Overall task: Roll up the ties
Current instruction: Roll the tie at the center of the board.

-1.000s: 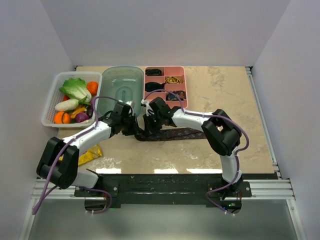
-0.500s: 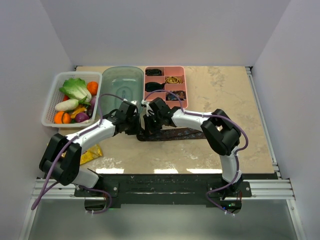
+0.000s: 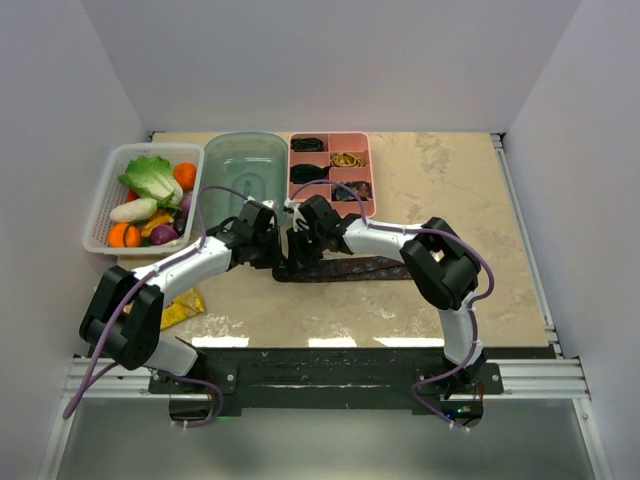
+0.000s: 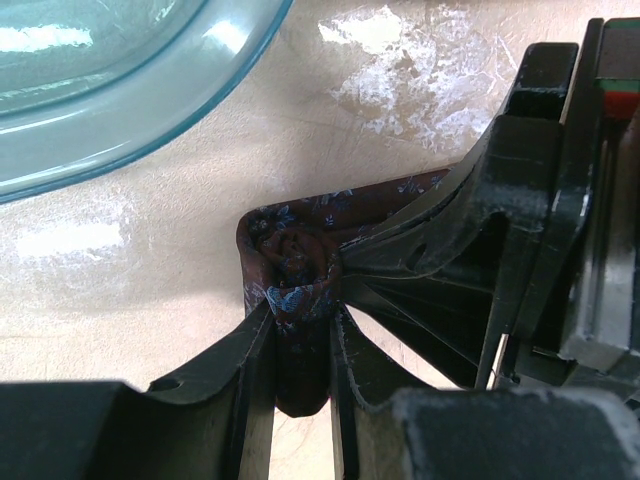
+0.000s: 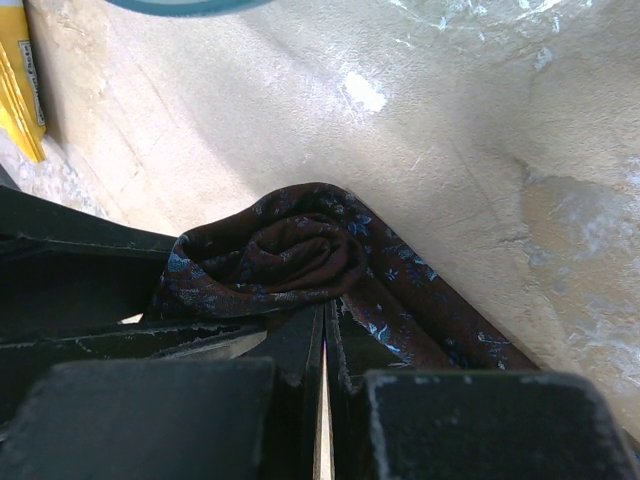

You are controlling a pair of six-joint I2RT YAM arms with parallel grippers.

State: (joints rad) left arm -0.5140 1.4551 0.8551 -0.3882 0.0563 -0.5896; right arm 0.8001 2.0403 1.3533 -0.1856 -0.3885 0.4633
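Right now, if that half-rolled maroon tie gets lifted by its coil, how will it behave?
Probably floppy: the tie bulges in soft folds where the left jaws pinch it. Its coil looks loose, so it may well unwind if lifted. The flat tail on the table would likely trail limply.

From my end I see a beige marbled tabletop (image 3: 440,190) boxed in by plain pale walls (image 3: 330,60) at the back and both sides. An aluminium rail (image 3: 530,375) runs along its near edge. Overhead light glares in patches there.
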